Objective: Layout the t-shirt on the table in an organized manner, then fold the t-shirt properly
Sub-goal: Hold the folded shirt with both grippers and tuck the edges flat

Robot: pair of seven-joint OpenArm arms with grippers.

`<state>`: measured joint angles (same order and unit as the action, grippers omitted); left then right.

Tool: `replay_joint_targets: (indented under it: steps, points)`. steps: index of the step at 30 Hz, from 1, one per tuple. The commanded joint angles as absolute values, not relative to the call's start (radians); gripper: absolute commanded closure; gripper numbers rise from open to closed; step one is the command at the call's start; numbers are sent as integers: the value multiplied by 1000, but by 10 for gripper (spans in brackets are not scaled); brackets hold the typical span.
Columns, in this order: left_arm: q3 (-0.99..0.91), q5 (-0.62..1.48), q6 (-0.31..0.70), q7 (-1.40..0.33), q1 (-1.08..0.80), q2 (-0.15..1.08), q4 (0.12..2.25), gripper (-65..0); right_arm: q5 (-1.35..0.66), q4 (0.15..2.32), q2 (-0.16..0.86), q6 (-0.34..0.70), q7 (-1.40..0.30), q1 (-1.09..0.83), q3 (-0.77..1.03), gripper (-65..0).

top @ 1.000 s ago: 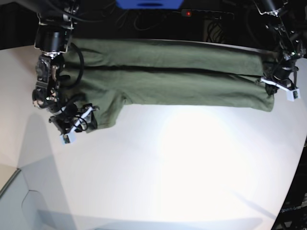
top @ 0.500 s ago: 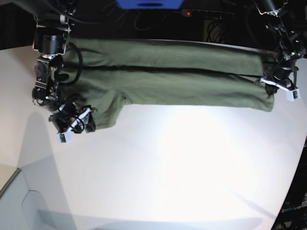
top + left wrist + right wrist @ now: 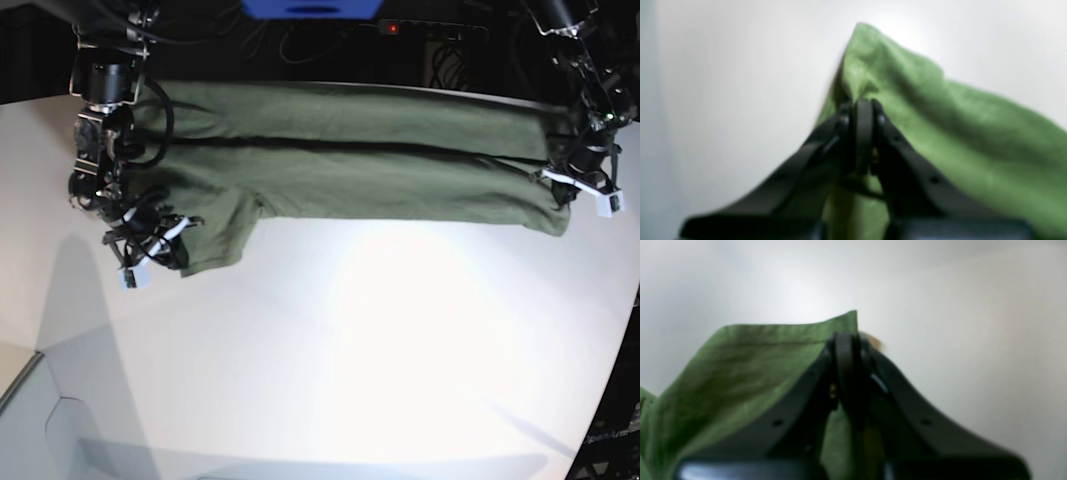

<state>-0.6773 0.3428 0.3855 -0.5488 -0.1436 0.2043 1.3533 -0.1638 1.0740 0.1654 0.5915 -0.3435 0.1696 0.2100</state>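
1. The olive t-shirt (image 3: 350, 165) stretches across the upper part of the base view, folded lengthwise on the white worktop (image 3: 380, 350), one sleeve hanging toward the left of the frame.
2. The right tool (image 3: 150, 255), at left in that view, is clenched on the sleeve's hem; the left tool (image 3: 580, 185), at right, is clenched on the shirt's far end.
3. Judged from this, layout is done and a fold is in hand; the next move likely calls for the right tool's corner to travel outward, the left tool staying put.
4. Only the wrist views show the pinch: the left tool (image 3: 862, 133) and right tool (image 3: 846, 366) each bite a fabric corner, jaws pressed together. Only the base view shows the whole garment.
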Motion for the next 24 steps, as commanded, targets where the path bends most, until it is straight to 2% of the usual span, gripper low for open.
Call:
replay_joint_targets:
  steps: [1, 13, 24]
  points:
    - [-680, 354, 384, -527, -136, 217, 1366, -3, -140, 1095, 170, 599, -386, 171, 208, 0]
    - [-680, 354, 384, -527, -134, 216, 1366, -3, -145, 1561, 153, 598, -395, -19, 219, 0]
    - [-680, 354, 384, -527, -136, 216, 1366, -3, -145, 1810, 65, 599, -395, -240, 438, 0]
